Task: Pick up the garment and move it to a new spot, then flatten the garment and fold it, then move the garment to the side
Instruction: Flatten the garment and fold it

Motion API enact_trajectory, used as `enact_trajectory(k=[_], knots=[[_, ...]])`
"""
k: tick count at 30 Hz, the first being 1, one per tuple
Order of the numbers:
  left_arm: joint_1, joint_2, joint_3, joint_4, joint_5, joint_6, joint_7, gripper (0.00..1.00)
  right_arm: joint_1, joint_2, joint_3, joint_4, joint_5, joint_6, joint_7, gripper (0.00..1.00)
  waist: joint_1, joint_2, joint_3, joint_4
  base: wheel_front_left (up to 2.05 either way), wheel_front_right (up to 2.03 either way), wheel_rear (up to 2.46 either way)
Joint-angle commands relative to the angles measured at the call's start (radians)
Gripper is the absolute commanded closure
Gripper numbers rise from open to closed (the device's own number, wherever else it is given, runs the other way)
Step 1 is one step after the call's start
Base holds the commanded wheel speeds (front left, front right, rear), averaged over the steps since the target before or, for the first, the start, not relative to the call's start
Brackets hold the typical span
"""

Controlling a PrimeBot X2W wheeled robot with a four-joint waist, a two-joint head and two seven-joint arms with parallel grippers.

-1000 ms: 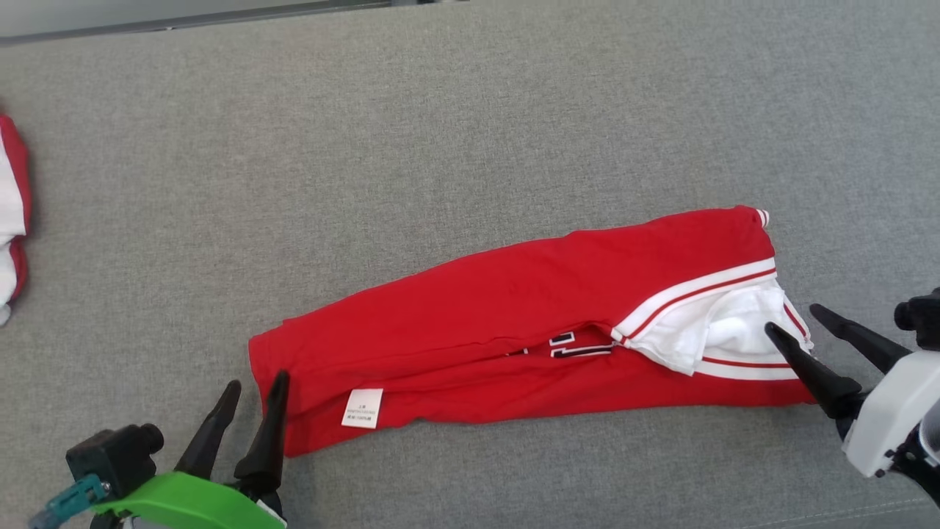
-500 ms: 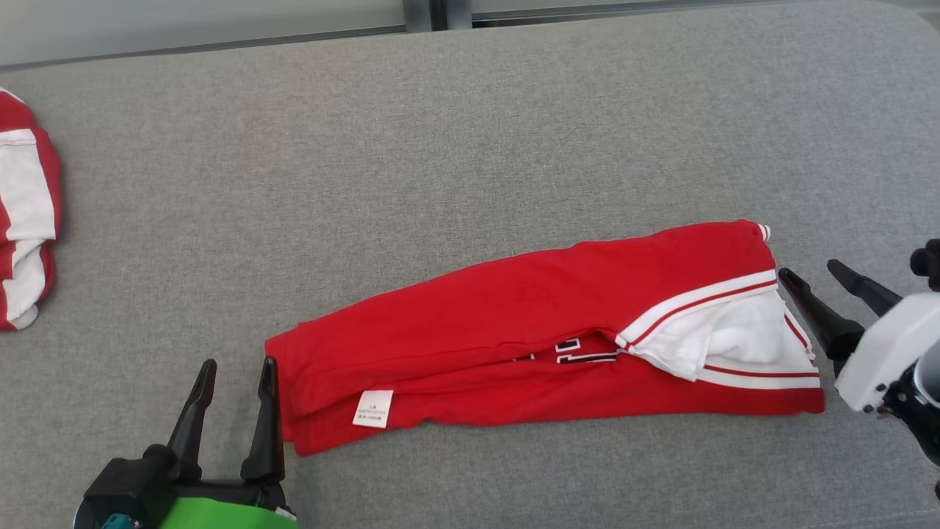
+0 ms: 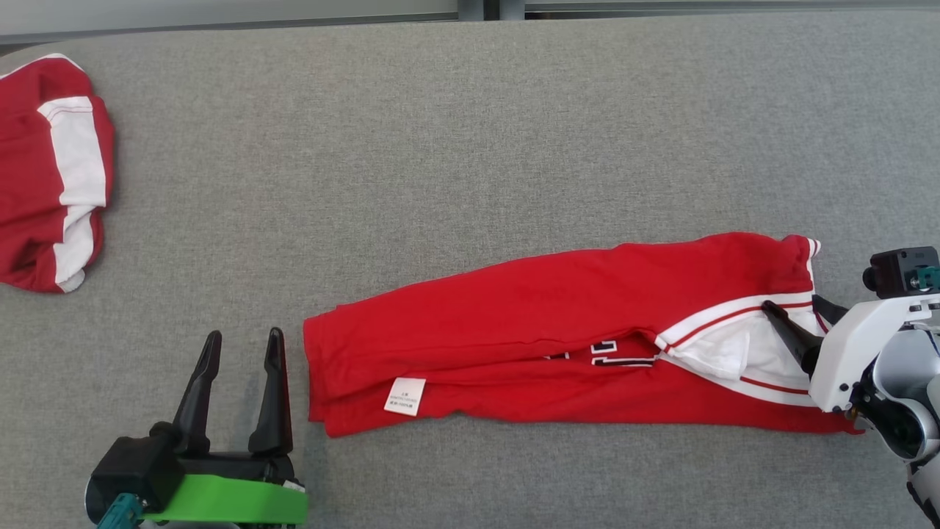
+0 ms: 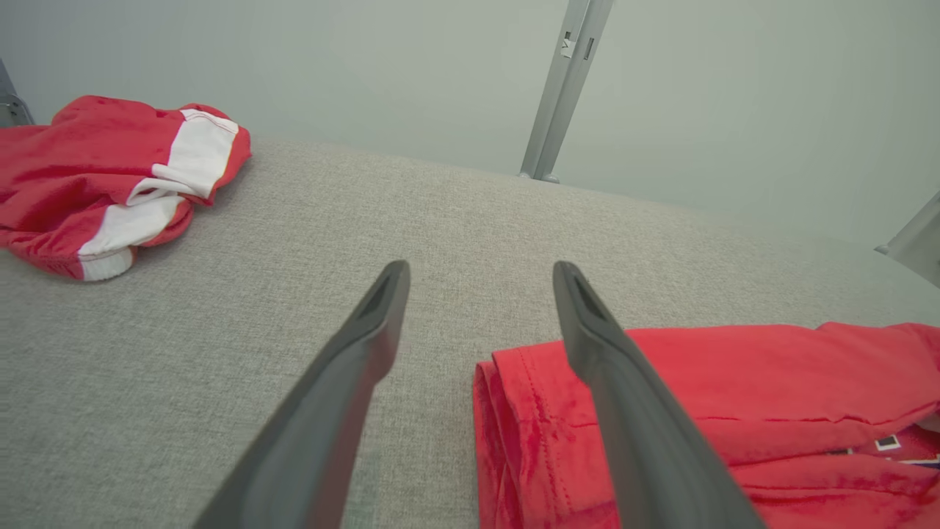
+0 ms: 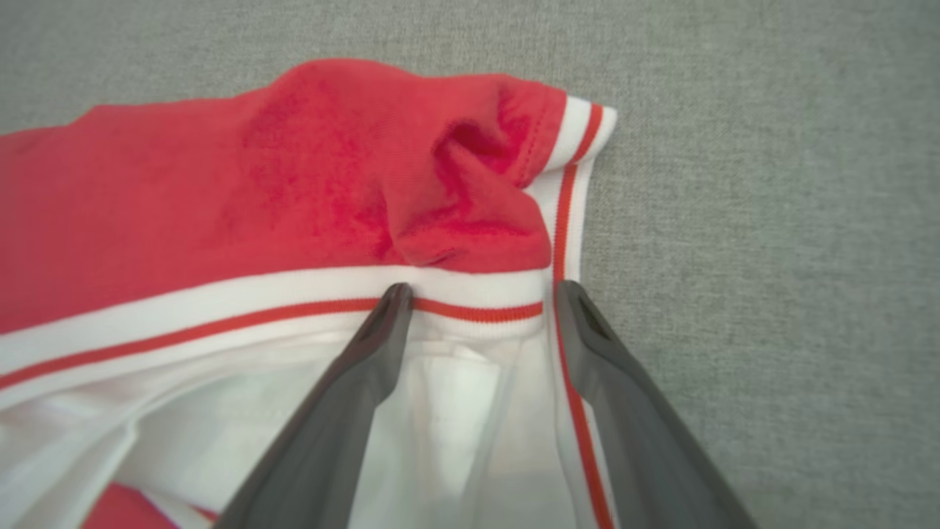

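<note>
The red garment [image 3: 551, 323] lies folded into a long strip on the grey surface, with a white label near its left end and white, red-striped trim at its right end. My left gripper [image 3: 244, 334] stands open just left of the garment's left edge [image 4: 734, 397], its right finger [image 4: 587, 330] just short of the hem. My right gripper [image 3: 793, 303] is open over the right end, fingertips at the white striped band [image 5: 470, 290], red cloth [image 5: 294, 184] beyond them. Nothing is gripped.
A second red and white garment [image 3: 44, 176] lies bunched at the far left of the surface, also in the left wrist view [image 4: 110, 169]. A metal frame post [image 4: 562, 88] stands behind the surface's far edge. Bare grey fabric [image 3: 440, 147] stretches between the two garments.
The head camera has shifted, bringing more of the left garment into view. My right gripper has come in from beside the garment's right end to over its white trim. The left gripper stays open.
</note>
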Motion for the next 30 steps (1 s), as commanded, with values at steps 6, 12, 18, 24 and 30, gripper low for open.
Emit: enact_trajectory(k=[6,12,18,24,30], knots=[[0.000,-0.039,0.048,0.002,0.030,-0.039,-0.004,0.00,-0.016,-0.017,0.026,0.065,0.013,-0.002,-0.002,0.00,0.0000,0.0000,0.005,-0.001,0.00,0.00,0.00],[-0.001,-0.057,0.067,0.013,0.052,-0.060,-0.004,0.00,-0.026,-0.026,0.038,0.100,0.042,-0.002,0.010,0.00,0.0000,0.0000,-0.002,-0.002,0.00,0.00,0.00],[0.007,-0.067,0.071,0.032,0.061,-0.069,-0.004,0.00,-0.015,-0.012,0.059,0.126,0.073,-0.002,0.049,0.00,0.0000,0.0000,-0.007,0.000,0.00,0.00,0.00],[-0.009,-0.071,0.058,0.054,0.063,-0.075,-0.004,0.00,-0.023,0.074,0.089,0.137,0.196,0.004,0.111,0.97,0.0000,0.0000,-0.002,0.006,0.00,0.00,0.00],[-0.029,-0.069,0.061,0.067,0.061,-0.077,-0.004,0.00,-0.048,0.003,0.068,0.074,0.346,0.000,0.151,1.00,0.0000,0.0000,0.000,0.006,0.00,0.00,0.00]])
